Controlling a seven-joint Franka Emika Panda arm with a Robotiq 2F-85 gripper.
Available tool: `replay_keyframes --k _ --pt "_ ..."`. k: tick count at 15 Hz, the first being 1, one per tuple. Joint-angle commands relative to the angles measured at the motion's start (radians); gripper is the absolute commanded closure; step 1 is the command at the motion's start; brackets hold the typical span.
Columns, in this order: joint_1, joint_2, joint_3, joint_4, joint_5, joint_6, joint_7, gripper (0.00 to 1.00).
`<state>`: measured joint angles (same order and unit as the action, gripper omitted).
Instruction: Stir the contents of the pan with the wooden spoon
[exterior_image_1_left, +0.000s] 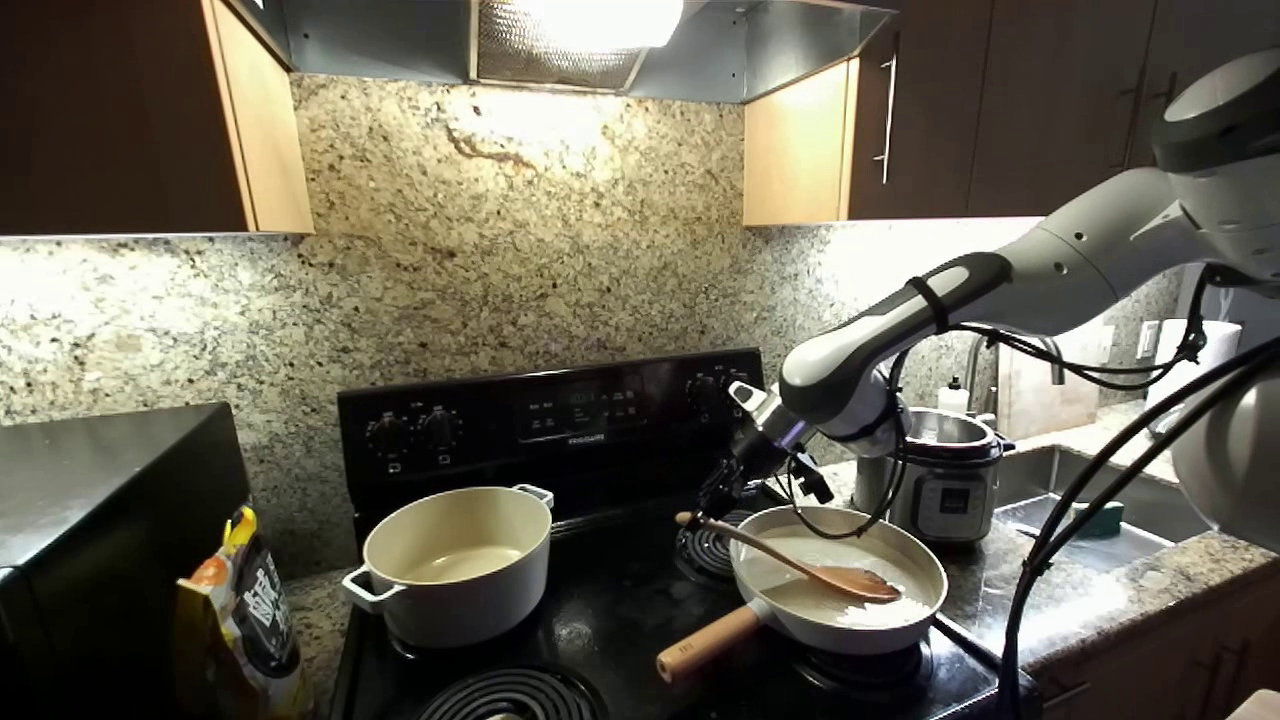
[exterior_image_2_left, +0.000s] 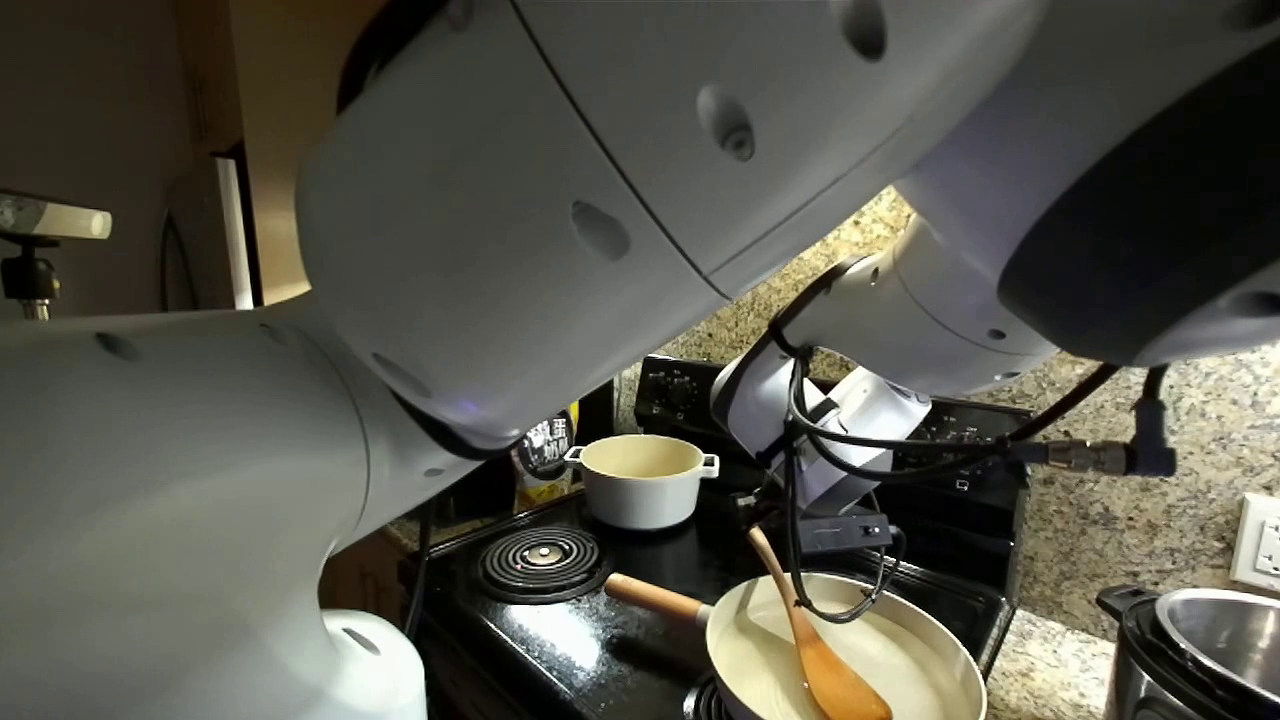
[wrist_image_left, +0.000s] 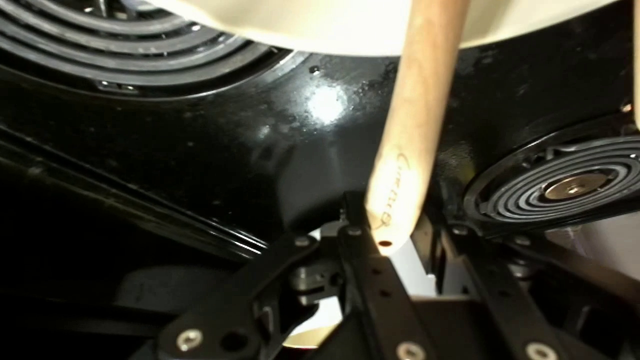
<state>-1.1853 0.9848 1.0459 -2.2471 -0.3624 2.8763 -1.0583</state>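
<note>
The cream pan (exterior_image_1_left: 850, 642) rests on the stove, its thick pale wooden handle (exterior_image_1_left: 710, 642) pointing toward the front. Pale, smooth contents (exterior_image_2_left: 905, 672) cover its bottom, with a bright white patch beside the spoon's bowl in an exterior view. The wooden spoon (exterior_image_1_left: 765, 548) leans over the pan's rim, bowl end down in the contents. Its handle end, with a small hole and lettering, lies between the jaws of my gripper (wrist_image_left: 395, 215) in the wrist view, which are shut on it. From outside, the gripper (exterior_image_1_left: 722, 490) is above the stove just beyond the rim; dark fingertips are hard to make out.
A two-handled cream pot (exterior_image_1_left: 500, 600) stands on another burner. Beside the pan are a steel cooker (exterior_image_1_left: 950, 500) on the counter and the sink. A coil burner (exterior_image_2_left: 540, 560) lies bare. A snack bag (exterior_image_1_left: 255, 620) stands near the stove. Arm cables (exterior_image_2_left: 850, 605) hang over the pan.
</note>
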Motion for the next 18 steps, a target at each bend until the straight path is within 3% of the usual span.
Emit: replay_keyframes --k 1,6,11,18 --pt "0.002 0.008 0.022 -0.025 0.034 -0.009 -0.084 0.90" --pt "0.056 0.006 0.025 -0.033 0.031 0.079 -0.078 0.90" --pt "0.113 -0.011 0.007 -0.031 0.004 0.272 -0.034 0.90" --pt "0.100 -0.056 -0.024 -0.044 -0.033 0.439 0.041 0.90"
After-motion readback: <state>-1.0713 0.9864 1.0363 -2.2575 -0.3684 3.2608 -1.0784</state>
